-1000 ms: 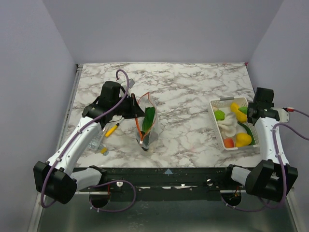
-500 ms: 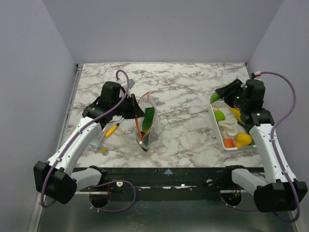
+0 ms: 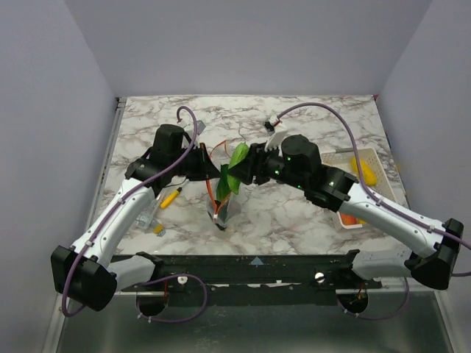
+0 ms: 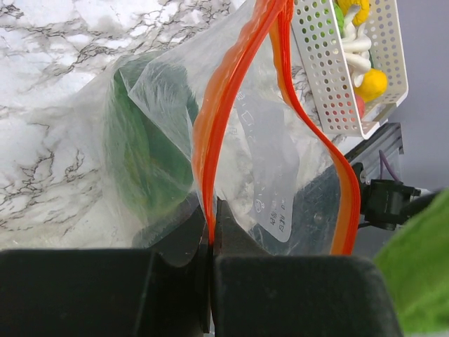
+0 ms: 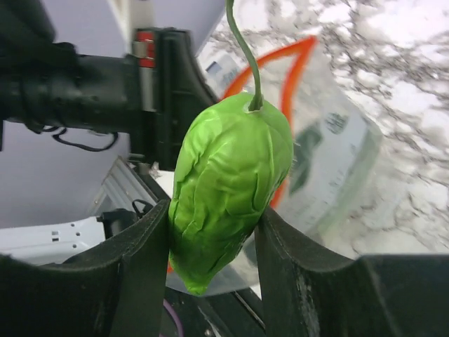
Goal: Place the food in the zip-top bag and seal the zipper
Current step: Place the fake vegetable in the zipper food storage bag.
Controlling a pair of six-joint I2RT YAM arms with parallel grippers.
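Two robot arms meet over a marble-patterned bench (image 3: 309, 125). At left, the left gripper (image 4: 212, 256) is pinched fully closed on one lip of the zipper (image 4: 235, 91), a thin red-orange strip. By that strip it holds the zip-top bag (image 3: 225, 198) upright near the middle of the bench, with the mouth gaping in a loop. A short yellow pen (image 3: 171, 197) lies on the bench just beside that arm. The bag is clear, thin, crinkled film, likely very light and floppy. It would probably sag if released, so the firmer strip looks like the best place to hold it. A dark green piece (image 4: 151, 158) already sits inside, visible through the film. To the right of the bag, the right gripper (image 5: 214, 242) is partly closed around a bright green leafy toy (image 5: 228, 175). Its two black fingers press either side of the lower half, and a thin stalk sticks out of the far end. The toy is veined and slightly glossy, and it looks light, rounded and perhaps slippery, so a grip across its widest part seems sound. It hangs at the bag's mouth; whether it has crossed the opening cannot be told. Farthest right, a white perforated tray (image 3: 352, 154) holds the remaining food (image 3: 366, 170), yellow, white and reddish pieces.
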